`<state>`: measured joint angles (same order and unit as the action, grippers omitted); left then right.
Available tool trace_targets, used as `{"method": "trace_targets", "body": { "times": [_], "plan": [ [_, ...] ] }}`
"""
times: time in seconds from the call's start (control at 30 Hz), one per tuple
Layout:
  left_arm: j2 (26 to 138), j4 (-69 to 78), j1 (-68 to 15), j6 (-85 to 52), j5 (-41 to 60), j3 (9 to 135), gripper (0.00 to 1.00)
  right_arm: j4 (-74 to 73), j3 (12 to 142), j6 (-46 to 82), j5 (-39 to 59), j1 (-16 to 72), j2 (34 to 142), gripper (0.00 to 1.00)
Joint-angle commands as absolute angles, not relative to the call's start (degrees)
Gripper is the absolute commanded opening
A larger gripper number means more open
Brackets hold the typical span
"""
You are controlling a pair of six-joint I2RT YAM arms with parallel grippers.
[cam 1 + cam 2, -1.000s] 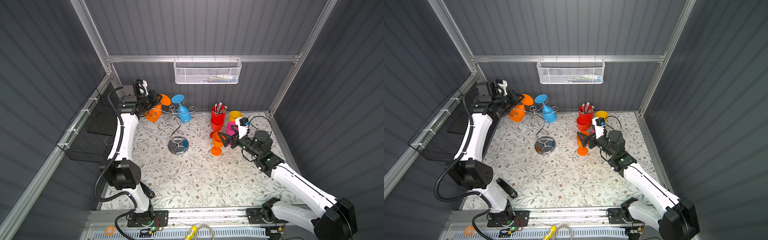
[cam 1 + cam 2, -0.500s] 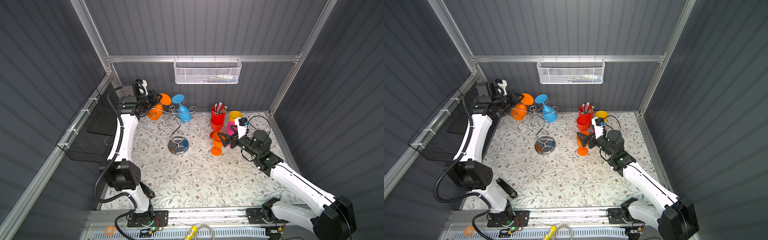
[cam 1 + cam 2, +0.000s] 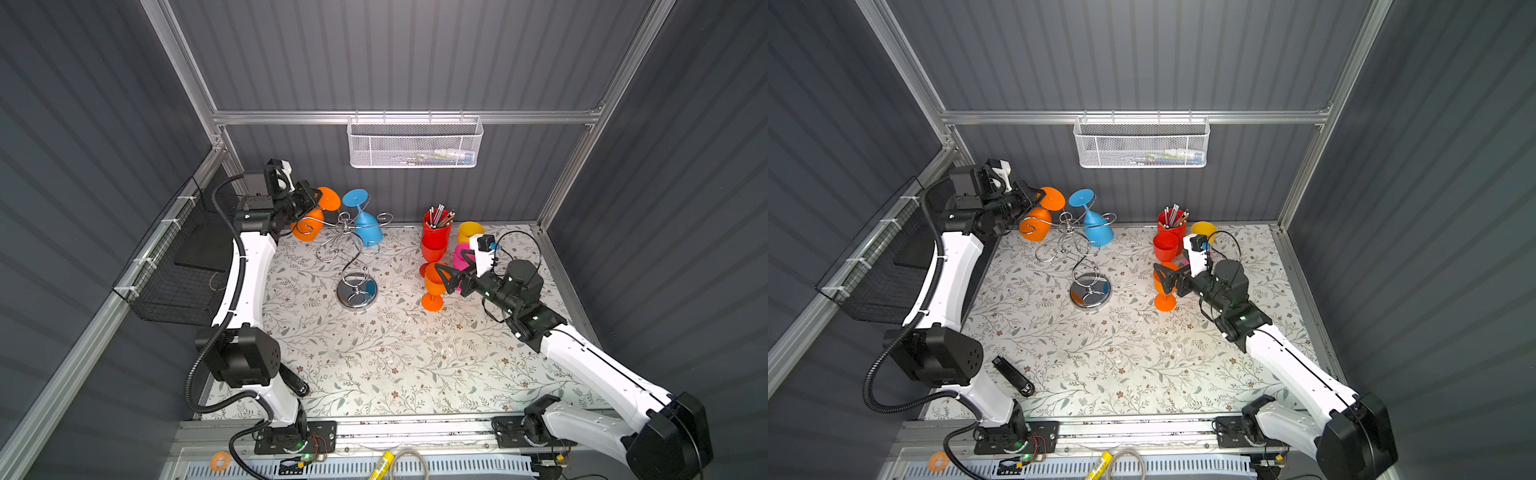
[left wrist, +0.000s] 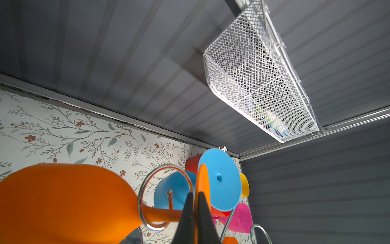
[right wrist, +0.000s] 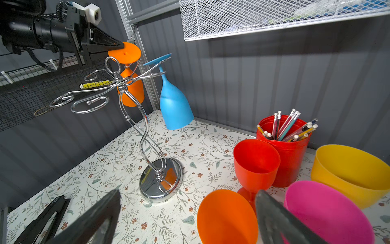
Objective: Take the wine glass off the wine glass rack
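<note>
- Chrome wire wine glass rack: a twisted spiral stem rose from a round, mirror-bright base to curled scroll arms. It stood upright on the floral-patterned tabletop, left of centre in both top views.
- Opaque orange plastic wine glass: it hung bowl-down and tilted at the rack's far-left arm, with its flat round foot uppermost. In the left wrist view its stem lay within a chrome scroll loop.
- Left gripper: the fingers were pressed together, pinching the thin edge of the orange wine glass's foot.
- Opaque blue plastic wine glass: it hung bowl-down from a neighbouring arm, just beside the orange one.
- Right gripper: the jaws were spread wide, flanking a second orange goblet that stood upright on the tabletop, well apart from the rack. Contact could not be determined.
</note>
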<state>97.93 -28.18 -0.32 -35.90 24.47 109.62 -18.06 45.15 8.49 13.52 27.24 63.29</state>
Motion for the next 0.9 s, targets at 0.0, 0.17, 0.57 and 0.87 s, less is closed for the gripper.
{"method": "trace_targets", "body": {
  "times": [0.0,0.17,0.57,0.87],
  "plan": [
    [95.2,-24.7,0.2,-37.5,23.2,108.4,0.00,-17.7,46.8,7.6,13.1,27.7,63.3,0.99],
    [94.9,-22.2,0.3,-38.5,22.3,107.2,0.00,-17.7,46.8,7.4,13.4,27.7,63.3,0.99],
    [96.7,-17.2,0.5,-40.2,21.5,106.7,0.00,-18.9,46.1,5.9,15.7,28.3,62.9,0.99],
    [99.4,-11.3,0.6,-43.7,23.9,106.2,0.00,-19.4,45.6,4.4,16.7,29.2,62.6,0.99]
  ]
}}
